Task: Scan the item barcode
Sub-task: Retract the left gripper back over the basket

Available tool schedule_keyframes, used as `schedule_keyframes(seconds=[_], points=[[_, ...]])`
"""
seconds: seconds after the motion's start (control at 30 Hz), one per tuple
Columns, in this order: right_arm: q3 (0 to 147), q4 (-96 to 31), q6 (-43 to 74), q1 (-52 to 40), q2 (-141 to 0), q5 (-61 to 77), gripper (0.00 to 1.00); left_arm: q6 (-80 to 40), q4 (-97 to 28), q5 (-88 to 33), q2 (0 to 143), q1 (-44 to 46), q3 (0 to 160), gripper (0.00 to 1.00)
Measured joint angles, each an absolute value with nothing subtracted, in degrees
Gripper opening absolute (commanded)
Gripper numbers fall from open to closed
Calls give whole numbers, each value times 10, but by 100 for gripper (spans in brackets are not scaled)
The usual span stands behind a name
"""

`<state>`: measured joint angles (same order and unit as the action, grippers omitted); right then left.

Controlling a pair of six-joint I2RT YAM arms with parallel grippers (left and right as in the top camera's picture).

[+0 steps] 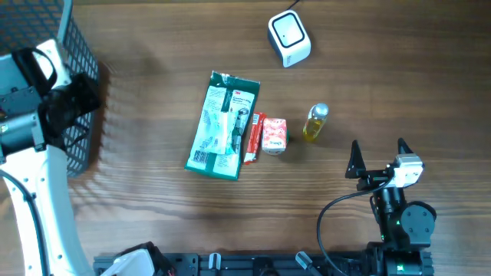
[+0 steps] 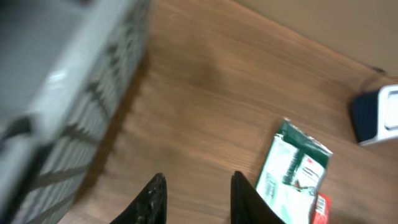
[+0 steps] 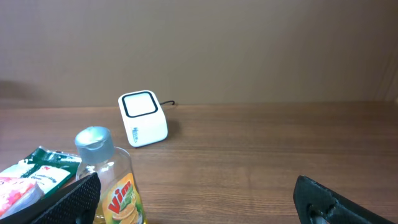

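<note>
No item is lifted yet. Four candidates lie grouped at the middle of the bench point(image 1: 153, 215), and which one is to be scanned cannot be told. The green packet point(image 1: 222, 126) lies flat, printed face up. A small red mark near its top edge appears to read 3M, and a white panel at its lower corner may carry the barcode but is too small to confirm. The red-and-white carton point(image 1: 274, 136) lies just beside the packet's right edge; its print is illegible. The bottle point(image 1: 314, 123) of yellow liquid stands upright near the carton, its label reading Vim in the right wrist view. The scanner point(image 1: 289, 38), a white cube, sits at the far side, well apart from the items. Its dark-framed window faces upward, so a barcode probably has to be presented face down above it. The right pincer point(image 1: 378, 157) is spread wide and empty, on the near side of the bottle and aimed toward it, which suggests the bottle is the nearest pick. The left pincer point(image 2: 199, 199) hangs beside the basket point(image 1: 80, 92) at the left edge, fingers slightly apart with nothing between them.
</note>
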<state>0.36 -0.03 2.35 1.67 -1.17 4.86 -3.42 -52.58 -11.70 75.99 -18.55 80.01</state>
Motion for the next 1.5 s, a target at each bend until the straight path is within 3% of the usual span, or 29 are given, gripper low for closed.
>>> schedule_keyframes(seconds=[0.4,0.43,0.47,0.5,1.5], points=[[4,0,23,17,-12,49,100,41,-497,-249,869,-169,800,40],[4,0,23,17,-12,49,100,43,-496,-254,875,-169,800,62],[4,0,23,17,-12,49,100,43,-496,-259,880,-169,800,96],[4,0,23,17,-12,49,100,48,-496,-263,882,-169,800,100],[4,0,23,17,-12,49,100,49,-496,-276,884,-169,800,100]])
